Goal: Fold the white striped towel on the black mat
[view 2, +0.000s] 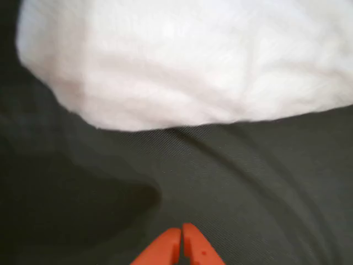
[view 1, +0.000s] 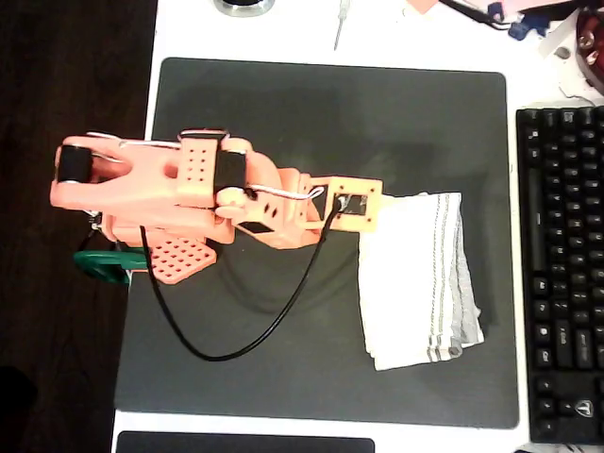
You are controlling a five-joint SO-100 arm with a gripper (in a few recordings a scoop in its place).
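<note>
At six o'clock in my wrist view, I am seeing the gripper with its two orange fingertips sitting pressed together, jaws closed on nothing, hanging just above the dark weave of the black mat. Beyond the tips, toward twelve o'clock, the white striped towel is lying blurred and bright across the upper half, its near edge curving over the mat and apart from the fingertips. From the overhead view I am watching the orange arm reaching from nine o'clock toward the centre, its wrist block ending just at the towel's upper left corner. The towel is resting folded in layers at about four o'clock on the mat, stripes running along its right side. A black cable is looping under the arm. Farther out at three o'clock, a black keyboard is sitting on the white table.
</note>
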